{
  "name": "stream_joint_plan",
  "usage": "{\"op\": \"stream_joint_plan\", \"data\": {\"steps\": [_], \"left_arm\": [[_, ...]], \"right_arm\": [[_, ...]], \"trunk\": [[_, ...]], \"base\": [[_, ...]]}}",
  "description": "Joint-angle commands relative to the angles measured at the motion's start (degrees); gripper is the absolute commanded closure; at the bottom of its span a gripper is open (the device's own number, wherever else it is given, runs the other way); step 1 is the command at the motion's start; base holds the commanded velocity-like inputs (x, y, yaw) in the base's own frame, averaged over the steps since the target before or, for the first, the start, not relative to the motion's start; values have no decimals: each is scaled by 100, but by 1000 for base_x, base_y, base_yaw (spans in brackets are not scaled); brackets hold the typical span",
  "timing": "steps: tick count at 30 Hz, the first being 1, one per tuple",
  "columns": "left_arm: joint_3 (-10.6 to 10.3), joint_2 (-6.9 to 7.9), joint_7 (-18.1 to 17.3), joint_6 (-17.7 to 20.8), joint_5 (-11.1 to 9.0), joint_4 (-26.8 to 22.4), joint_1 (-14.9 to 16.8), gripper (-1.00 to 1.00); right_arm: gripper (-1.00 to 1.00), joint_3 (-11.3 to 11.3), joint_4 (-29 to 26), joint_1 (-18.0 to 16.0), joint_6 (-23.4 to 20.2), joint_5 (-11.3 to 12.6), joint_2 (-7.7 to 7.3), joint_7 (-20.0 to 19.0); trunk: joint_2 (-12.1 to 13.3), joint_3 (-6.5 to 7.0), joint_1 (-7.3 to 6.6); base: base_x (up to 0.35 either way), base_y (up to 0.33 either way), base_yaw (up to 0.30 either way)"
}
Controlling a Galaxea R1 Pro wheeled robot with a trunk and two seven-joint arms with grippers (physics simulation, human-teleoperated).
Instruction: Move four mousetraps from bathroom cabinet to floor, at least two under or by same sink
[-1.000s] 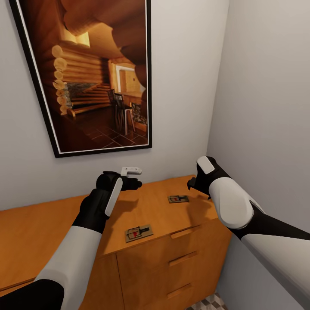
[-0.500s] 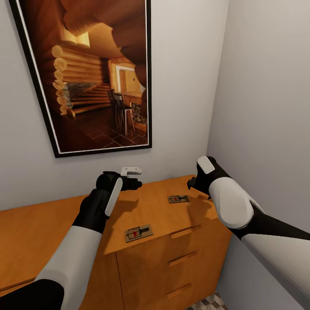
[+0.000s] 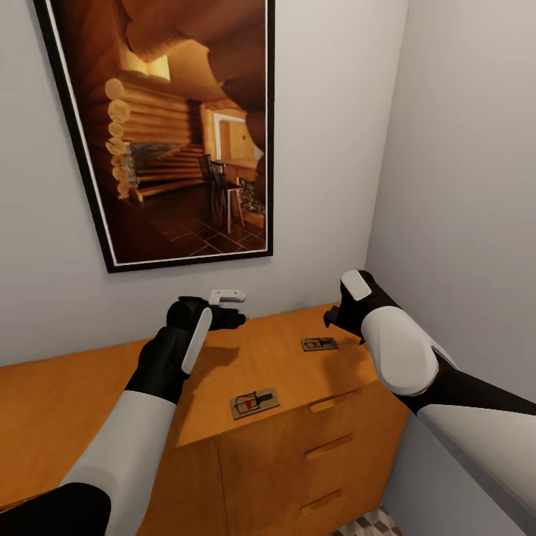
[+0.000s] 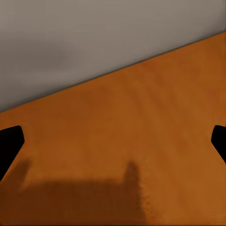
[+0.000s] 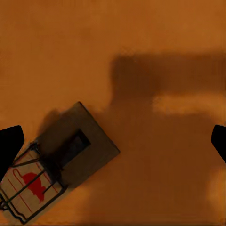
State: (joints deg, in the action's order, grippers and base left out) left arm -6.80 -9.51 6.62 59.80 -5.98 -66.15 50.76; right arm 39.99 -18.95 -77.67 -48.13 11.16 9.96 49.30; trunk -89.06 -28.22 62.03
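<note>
Two flat tan mousetraps [image 3: 255, 403] [image 3: 319, 344] lie on the smooth orange-brown cabinet [image 3: 298, 447]. One sits just below the right gripper [image 3: 333, 318], off-centre between its wide-open, empty fingers. The left gripper [image 3: 237, 318], also wide open and empty, hovers over bare wood near the wall.

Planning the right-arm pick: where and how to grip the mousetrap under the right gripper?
Come straight down. The mousetrap lies flat on the cabinet top, so probably pinch its two long edges at the bare board end, clear of the wire. The right gripper hangs open above it.

The cabinet [image 3: 89, 402] top lies open around both mousetraps [image 3: 254, 403], hemmed by walls [image 3: 461, 186] behind and right.
</note>
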Motion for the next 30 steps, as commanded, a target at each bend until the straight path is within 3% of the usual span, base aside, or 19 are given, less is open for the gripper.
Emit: {"op": "stream_joint_plan", "data": {"steps": [1,30], "left_arm": [[-6,2,59,20,-61,-5,4,-100],[-6,2,59,20,-61,18,4,-100]], "right_arm": [[-100,-6,-13,-3,-13,61,3,54],[-100,-5,-13,-3,-7,61,3,53]], "trunk": [[-4,-7,0],[-4,-7,0]], "base": [[0,155,0],[0,23,0]]}}
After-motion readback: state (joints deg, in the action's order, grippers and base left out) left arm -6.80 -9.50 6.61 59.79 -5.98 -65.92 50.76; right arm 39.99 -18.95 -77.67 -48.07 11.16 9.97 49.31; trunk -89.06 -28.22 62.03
